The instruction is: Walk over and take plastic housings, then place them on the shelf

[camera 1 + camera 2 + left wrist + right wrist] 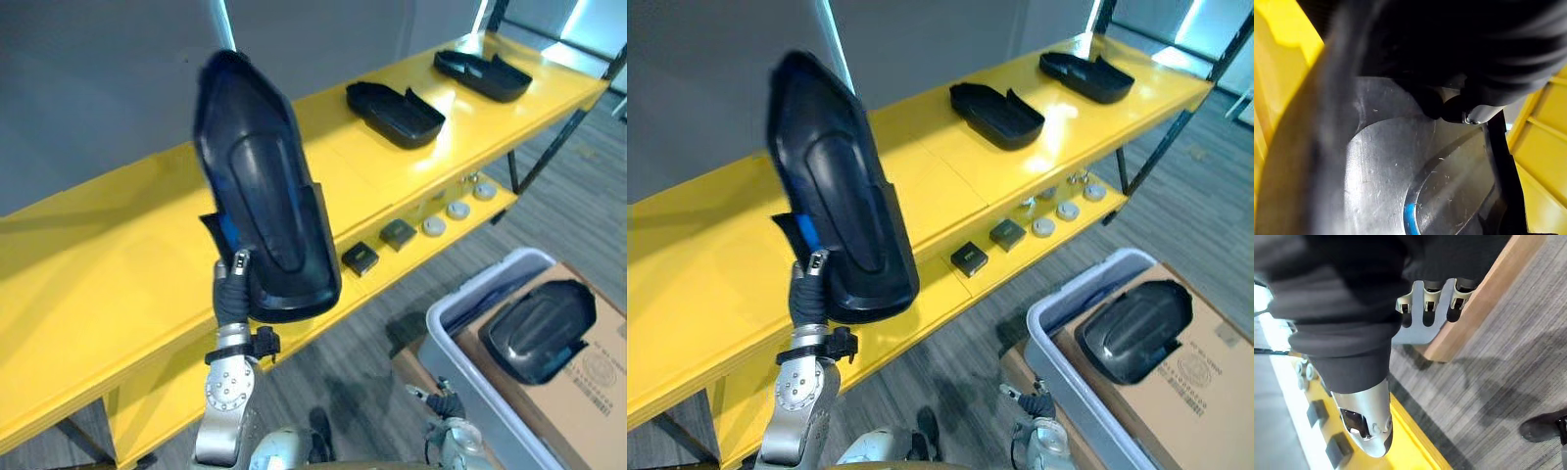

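Over the near-left shelf (98,294), our left hand (233,284) pinches an upright black housing (260,196); the right wrist view shows our right hand (1431,294) loose-fingered.

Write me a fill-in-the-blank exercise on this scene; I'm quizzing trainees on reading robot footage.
1. The left hand grips a black housing upright over the ___ shelf.
2. The shelf's top board bears ___ other housings.
3. A fourth housing rests on a ___ box.

Missing words: yellow; two; cardboard.
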